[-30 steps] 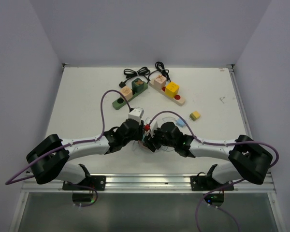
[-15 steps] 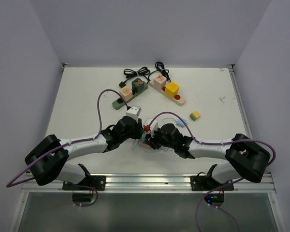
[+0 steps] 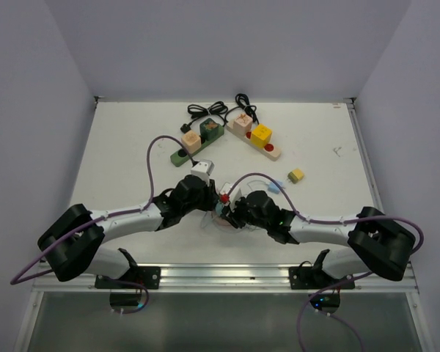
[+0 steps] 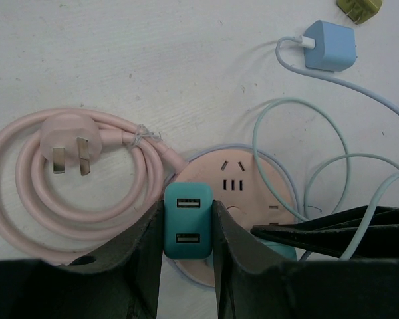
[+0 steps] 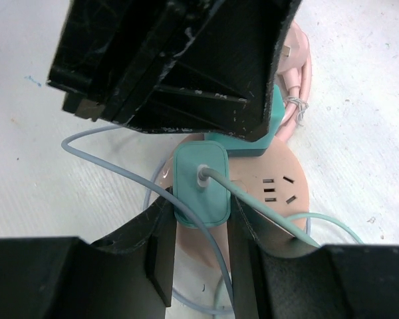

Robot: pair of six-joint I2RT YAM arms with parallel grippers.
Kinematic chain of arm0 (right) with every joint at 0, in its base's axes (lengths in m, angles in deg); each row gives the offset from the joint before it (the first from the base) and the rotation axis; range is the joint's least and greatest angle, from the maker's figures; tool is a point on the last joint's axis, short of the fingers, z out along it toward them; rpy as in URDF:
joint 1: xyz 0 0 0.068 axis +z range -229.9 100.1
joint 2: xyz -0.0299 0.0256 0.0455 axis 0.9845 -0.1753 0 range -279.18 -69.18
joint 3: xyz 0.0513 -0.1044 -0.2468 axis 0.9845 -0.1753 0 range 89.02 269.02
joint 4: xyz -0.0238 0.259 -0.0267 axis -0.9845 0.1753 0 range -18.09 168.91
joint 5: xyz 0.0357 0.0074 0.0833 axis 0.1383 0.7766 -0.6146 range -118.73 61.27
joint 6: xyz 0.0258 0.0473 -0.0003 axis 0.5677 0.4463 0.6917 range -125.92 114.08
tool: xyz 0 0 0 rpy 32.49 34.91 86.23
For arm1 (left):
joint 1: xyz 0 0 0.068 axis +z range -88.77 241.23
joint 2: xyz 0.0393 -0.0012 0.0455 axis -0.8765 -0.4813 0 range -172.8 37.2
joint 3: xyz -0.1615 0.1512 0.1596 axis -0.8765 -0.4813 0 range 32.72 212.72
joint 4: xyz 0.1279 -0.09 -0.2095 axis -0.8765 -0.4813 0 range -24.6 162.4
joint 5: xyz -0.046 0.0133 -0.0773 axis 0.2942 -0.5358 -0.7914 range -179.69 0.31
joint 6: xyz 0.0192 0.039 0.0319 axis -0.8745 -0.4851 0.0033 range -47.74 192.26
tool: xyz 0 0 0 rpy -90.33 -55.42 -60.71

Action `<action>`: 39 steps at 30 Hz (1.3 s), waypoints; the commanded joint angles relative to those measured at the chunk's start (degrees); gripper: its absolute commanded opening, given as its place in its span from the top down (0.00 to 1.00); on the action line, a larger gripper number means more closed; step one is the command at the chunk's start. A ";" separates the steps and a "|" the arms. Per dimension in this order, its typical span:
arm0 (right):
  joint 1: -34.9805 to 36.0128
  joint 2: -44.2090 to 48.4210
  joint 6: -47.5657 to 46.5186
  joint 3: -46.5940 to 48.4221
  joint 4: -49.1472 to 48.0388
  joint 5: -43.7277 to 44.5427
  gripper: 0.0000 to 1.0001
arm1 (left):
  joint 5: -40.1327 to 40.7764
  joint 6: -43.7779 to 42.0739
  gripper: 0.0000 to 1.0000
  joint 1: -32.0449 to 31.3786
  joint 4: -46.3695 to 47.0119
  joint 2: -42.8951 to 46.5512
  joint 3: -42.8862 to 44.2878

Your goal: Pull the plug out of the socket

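A round pink socket (image 4: 253, 179) lies on the table between both arms, and shows in the right wrist view (image 5: 279, 173). My left gripper (image 4: 188, 232) is shut on a teal two-port USB charger (image 4: 188, 219) at the socket's near rim. My right gripper (image 5: 201, 219) is shut on a second teal plug (image 5: 201, 183), with a pale green cable coming out of it, standing on the socket. In the top view the left gripper (image 3: 209, 205) and right gripper (image 3: 231, 213) meet over the socket, which is mostly hidden. I cannot tell whether either plug is lifted off the socket.
The socket's pink cord and plug (image 4: 66, 143) lie coiled to its left. A blue charger (image 4: 329, 45) with a white cable and an olive cube (image 3: 296, 175) lie beyond. A green power strip (image 3: 193, 143) and a beige one (image 3: 257, 137) with blocks sit at the back.
My left wrist has shifted slightly toward the far side of the table and my right arm has shifted slightly. Both grippers stay at the socket.
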 commanded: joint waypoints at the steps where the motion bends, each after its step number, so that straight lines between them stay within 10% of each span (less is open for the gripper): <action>1: 2.60 4.68 -3.10 -1.73 -2.64 2.93 1.00 | 10.60 0.04 1.00 1.61 -3.12 -1.57 -0.67; 13: 11.05 6.01 -9.45 -4.10 -7.21 13.57 1.00 | 10.35 1.36 1.00 1.70 -4.88 -5.26 1.36; 29: -5.74 3.99 8.76 -0.50 -7.91 -13.84 1.00 | 8.24 -1.63 1.00 0.99 5.14 0.89 -8.05; 39: 13.23 3.73 -13.56 0.20 -3.09 13.66 1.00 | 8.15 -1.63 1.00 0.82 1.28 -2.27 -3.83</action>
